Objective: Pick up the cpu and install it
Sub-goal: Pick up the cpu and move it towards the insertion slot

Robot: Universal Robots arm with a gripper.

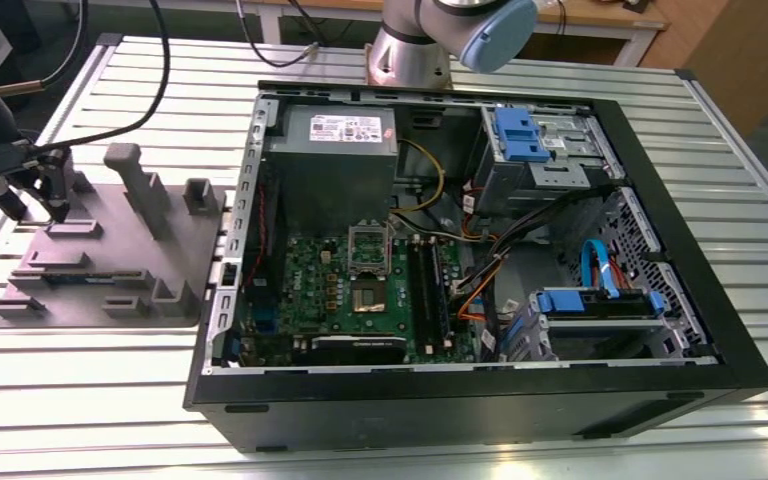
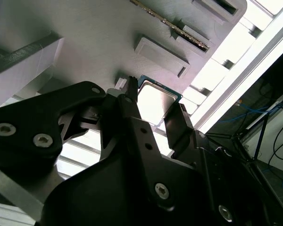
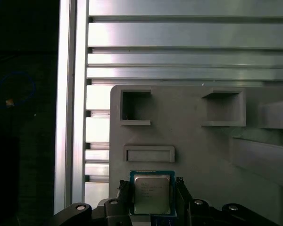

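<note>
In the exterior view, the gripper (image 1: 35,205) hangs at the exterior view's left edge, low over the far corner of the grey fixture tray (image 1: 104,270). The tray lies on the slatted aluminium table (image 1: 91,400), just beside the open computer case (image 1: 491,410). Inside the case the green motherboard (image 1: 344,290) lies flat, well apart from the gripper, and the arm's base (image 1: 418,50) stands behind the case. I cannot make out the chip itself from here.

In the second wrist view, I look along the black fingers (image 2: 134,113) at the cpu (image 2: 155,96). Its pale metal top catches the light and a thin green rim shows at its edge. One finger sits at each of two opposite sides, and I see no gap at either side. The tray (image 2: 99,42) with its raised blocks fills the background.

In the first wrist view, the cpu (image 3: 152,192) sits square between the two fingertips (image 3: 124,194) at the tray's (image 3: 188,150) near edge, below a shallow rectangular recess (image 3: 148,153). The gripper (image 3: 152,188) reads to me as clamped on the chip across its width. Whether the chip rests on the tray or is raised off it, I cannot tell. The table's slats (image 3: 179,56) run beyond the tray.
</note>
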